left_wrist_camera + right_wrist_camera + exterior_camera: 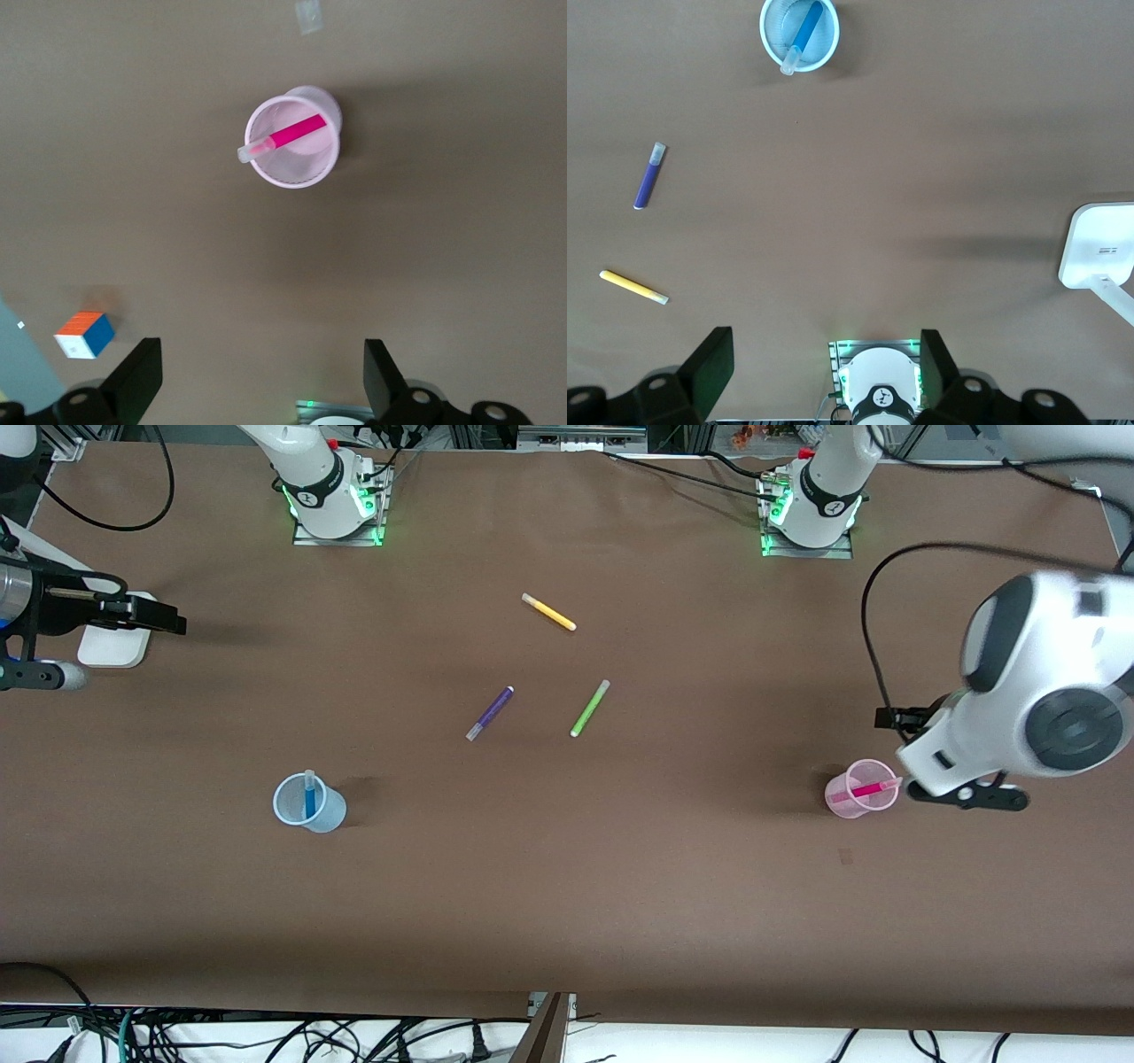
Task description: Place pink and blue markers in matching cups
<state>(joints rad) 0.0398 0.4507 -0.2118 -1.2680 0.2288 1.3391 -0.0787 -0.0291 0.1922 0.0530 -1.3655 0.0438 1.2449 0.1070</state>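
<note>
The pale pink cup (840, 797) stands toward the left arm's end of the table with the pink marker (865, 788) leaning inside it. The left wrist view shows the same cup (293, 181) and marker (298, 135). My left gripper (964, 794) (261, 374) is open and empty, in the air beside the pink cup. The pale blue cup (330, 811) stands toward the right arm's end with the blue marker (309, 797) upright in it; the right wrist view shows both the cup (769, 37) and the marker (806, 29). My right gripper (151, 615) (826, 365) is open and empty, high over the right arm's end of the table.
A yellow pen (549, 612), a dark purple pen (490, 713) and a lime green pen (590, 708) lie loose mid-table. A white flat block (111, 646) lies under the right gripper. A small colour cube (86, 334) sits near the left gripper.
</note>
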